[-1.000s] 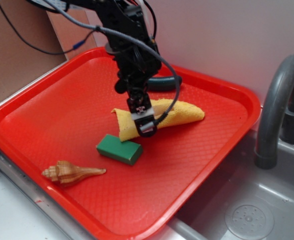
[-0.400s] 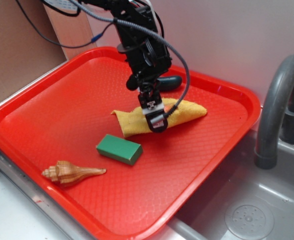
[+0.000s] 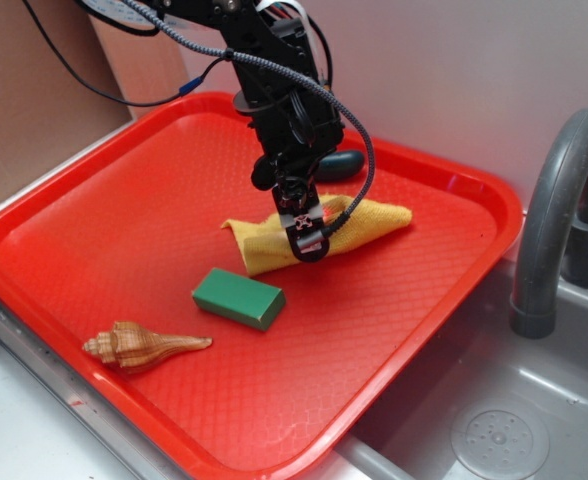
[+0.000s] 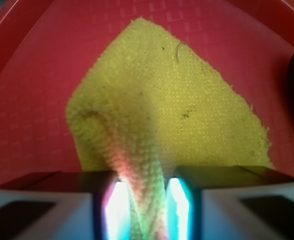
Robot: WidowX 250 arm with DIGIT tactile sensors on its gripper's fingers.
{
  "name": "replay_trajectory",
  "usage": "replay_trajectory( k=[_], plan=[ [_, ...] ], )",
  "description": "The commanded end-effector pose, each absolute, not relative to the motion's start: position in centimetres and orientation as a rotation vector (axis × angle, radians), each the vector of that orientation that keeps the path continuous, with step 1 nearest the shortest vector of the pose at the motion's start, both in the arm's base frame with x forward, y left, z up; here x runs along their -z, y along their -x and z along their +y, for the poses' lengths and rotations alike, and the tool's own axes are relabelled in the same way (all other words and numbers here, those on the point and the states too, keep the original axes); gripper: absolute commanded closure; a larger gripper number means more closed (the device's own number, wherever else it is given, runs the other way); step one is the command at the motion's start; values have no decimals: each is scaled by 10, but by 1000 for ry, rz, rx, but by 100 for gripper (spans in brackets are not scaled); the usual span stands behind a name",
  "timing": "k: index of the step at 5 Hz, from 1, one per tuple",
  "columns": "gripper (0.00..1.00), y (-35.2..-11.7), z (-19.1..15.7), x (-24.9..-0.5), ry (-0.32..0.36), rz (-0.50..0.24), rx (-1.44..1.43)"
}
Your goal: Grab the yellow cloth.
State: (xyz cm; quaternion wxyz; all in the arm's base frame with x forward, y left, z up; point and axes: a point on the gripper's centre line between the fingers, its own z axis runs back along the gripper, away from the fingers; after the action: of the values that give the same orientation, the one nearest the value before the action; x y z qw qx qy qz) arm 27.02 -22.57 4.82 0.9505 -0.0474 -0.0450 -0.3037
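Observation:
The yellow cloth (image 3: 359, 225) lies crumpled on the red tray (image 3: 94, 230), near its middle. My gripper (image 3: 309, 240) stands over the cloth's near edge, fingers pointing down. In the wrist view a pinched ridge of the yellow cloth (image 4: 187, 100) runs up between the two fingertips, and my gripper (image 4: 147, 205) is shut on that fold. The rest of the cloth spreads flat on the tray beyond the fingers.
A green rectangular block (image 3: 238, 297) lies just in front of the cloth. A brown seashell (image 3: 139, 346) rests near the tray's front left edge. A dark object (image 3: 339, 164) sits behind the arm. A grey faucet (image 3: 554, 210) and sink (image 3: 499, 430) are at the right.
The gripper has moved from the cloth's left front part toward its middle and dropped onto it, closing on a fold. The cloth's raised left edge has flattened slightly.

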Motion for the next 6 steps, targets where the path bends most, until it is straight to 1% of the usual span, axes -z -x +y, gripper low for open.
replay_trajectory(
  k=[1, 2, 3, 4, 5, 6],
  plan=[
    [100, -274, -244, -70, 65, -148, 609],
    [100, -271, -234, -86, -2, -143, 518],
    [100, -255, -213, -136, -90, -147, 287],
    [100, -227, -189, -185, -6, -178, 143],
    [100, -200, -164, -230, 52, -207, 32],
    [100, -174, -152, -256, 45, -265, -75]
  ],
)
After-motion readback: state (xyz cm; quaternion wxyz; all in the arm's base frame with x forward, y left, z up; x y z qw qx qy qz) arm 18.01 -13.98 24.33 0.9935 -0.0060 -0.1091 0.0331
